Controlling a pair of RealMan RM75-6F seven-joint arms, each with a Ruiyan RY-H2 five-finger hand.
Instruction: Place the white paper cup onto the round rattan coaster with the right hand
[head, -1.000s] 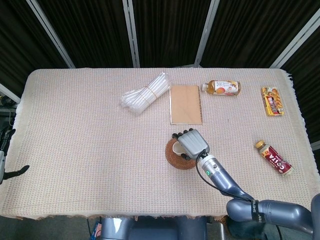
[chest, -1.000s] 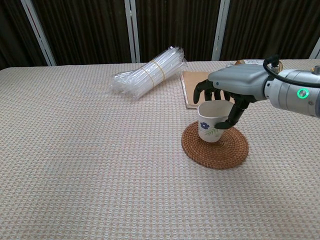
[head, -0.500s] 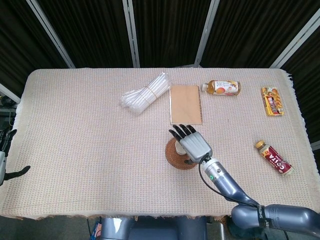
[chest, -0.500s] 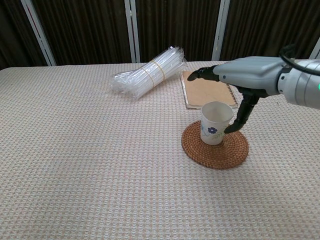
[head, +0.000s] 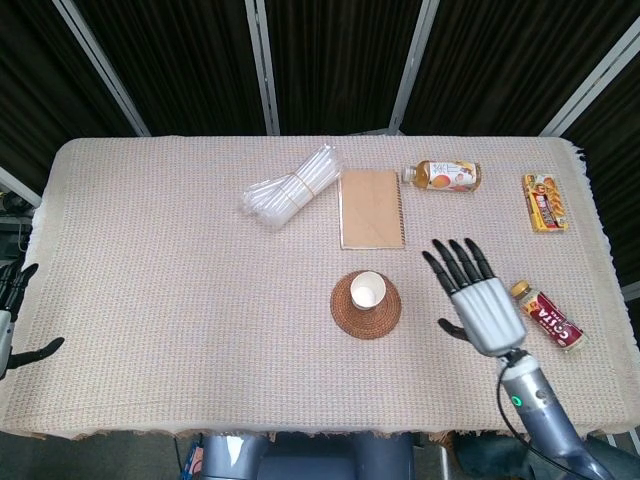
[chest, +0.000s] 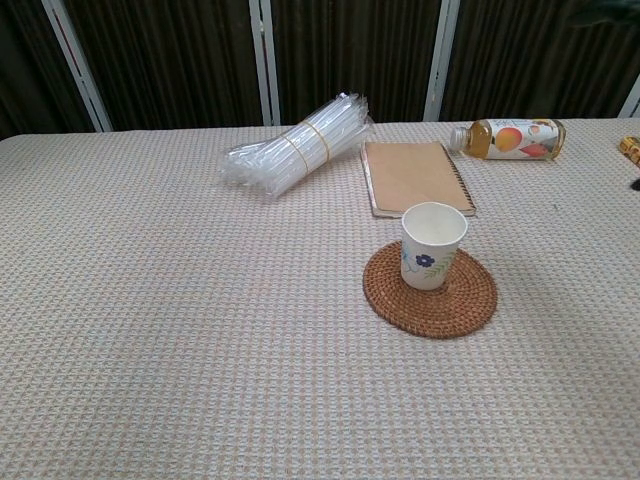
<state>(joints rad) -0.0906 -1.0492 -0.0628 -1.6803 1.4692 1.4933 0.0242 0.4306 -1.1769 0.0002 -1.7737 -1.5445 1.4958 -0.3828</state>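
The white paper cup (head: 367, 291) (chest: 432, 245), printed with a blue flower, stands upright on the round rattan coaster (head: 366, 315) (chest: 431, 303) near the middle of the table. My right hand (head: 475, 299) hovers to the right of the coaster, apart from the cup, fingers spread and holding nothing. Only its blurred fingertips show at the right edge of the chest view. My left hand (head: 8, 320) shows only as dark fingers at the far left edge of the head view, off the table.
A bundle of clear plastic tubes (head: 292, 187) and a brown notebook (head: 371, 208) lie behind the coaster. A juice bottle (head: 444, 175) and a snack box (head: 545, 202) lie at the back right. A red bottle (head: 548, 316) lies right beside my right hand.
My right hand let go of the cup, opened its fingers and drew back to the right, away from the coaster. The cup stays standing on the coaster.
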